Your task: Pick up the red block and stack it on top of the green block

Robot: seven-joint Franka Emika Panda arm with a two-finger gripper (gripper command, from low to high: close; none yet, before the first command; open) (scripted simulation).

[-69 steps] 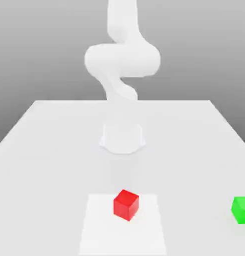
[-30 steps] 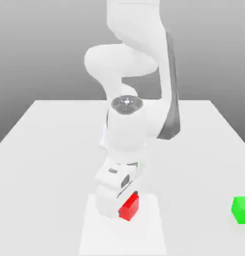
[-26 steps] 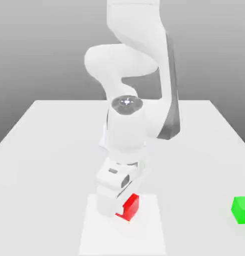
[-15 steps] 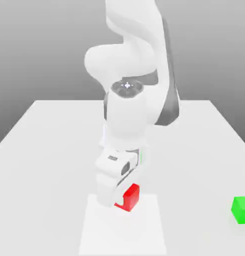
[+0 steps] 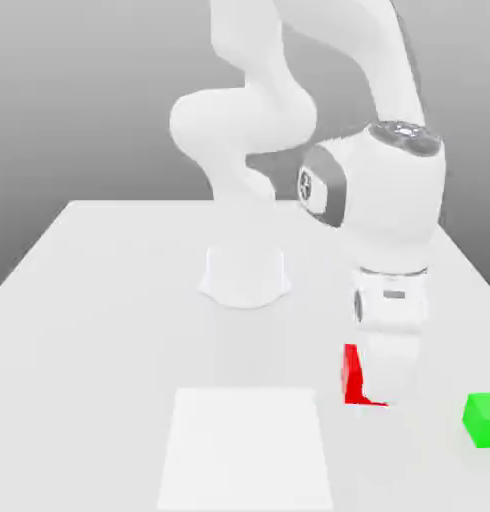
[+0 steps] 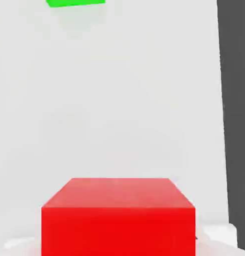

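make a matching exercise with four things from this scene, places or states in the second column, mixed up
1. red block
2. green block
3. white square
4. robot base

A. flat on the table, nothing on it
B. held in the claw
C. upright, toward the table's far edge
D. on the table, at the exterior view's right edge

Pairs: 1-B, 2-D, 3-A, 4-C

Bright, even light washes the white tabletop (image 5: 109, 350) nearly featureless, and the paler square (image 5: 245, 450) on it almost blends in. Behind the tabletop, the gray backdrop (image 5: 69, 100) darkens downward. On the tabletop, shadows are barely visible; the light's source is unclear.
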